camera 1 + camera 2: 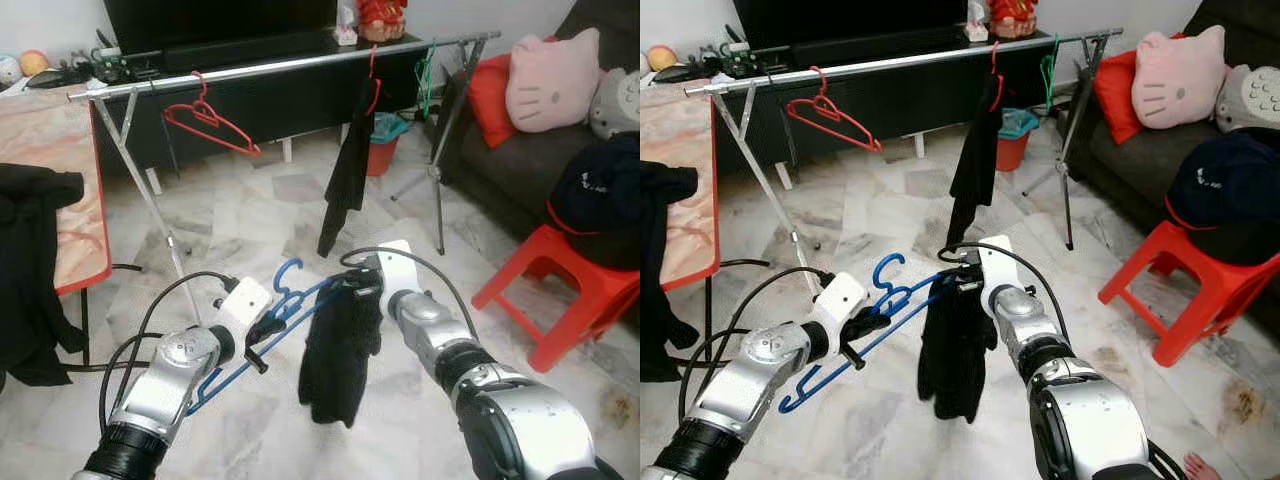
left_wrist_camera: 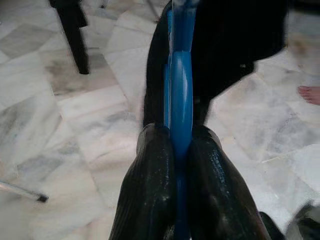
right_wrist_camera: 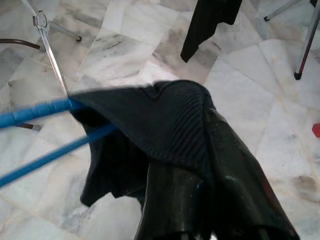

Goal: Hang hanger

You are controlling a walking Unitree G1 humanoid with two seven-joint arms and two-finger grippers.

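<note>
**A:** Status on the hanger?

**B:** Blue hanger (image 1: pixel 262 325) is held low, well short of the rail (image 1: pixel 290 65) and below it. Left gripper (image 1: pixel 264 334) has its fingers (image 2: pixel 150 190) pinched tight on the blue bar; the left wrist view shows the plastic sandwiched between both pads. Hook end points up and toward the rail.

**A:** And the right side?

**B:** Right gripper (image 1: pixel 352 288) is at the hanger's other end, fingers closed on the black garment (image 1: pixel 338 350) where it drapes over the hanger arm. The cloth hangs down below the hanger, toward the floor.

**A:** Why two-handed?

**B:** My read: left carries the frame, right holds the fabric to fit it onto the hanger, whose other arm is still bare. The hanger is tilted, left end lower, so slippage is a real risk.

**A:** What's on the rail already?

**B:** Red hanger (image 1: pixel 208 124) empty near the rail's left end. Another dark garment (image 1: pixel 350 170) on a red hook right of the rail's middle. Green hanger (image 1: pixel 427 75) near the right end. Open stretch of rail between the red hanger and the hung garment, likely the target.

**A:** Obstacles?

**B:** Red stool (image 1: pixel 565 290) is to the right of the rail's right leg, off the approach line. Robot needs to close in and raise the hook above the rail.
</note>
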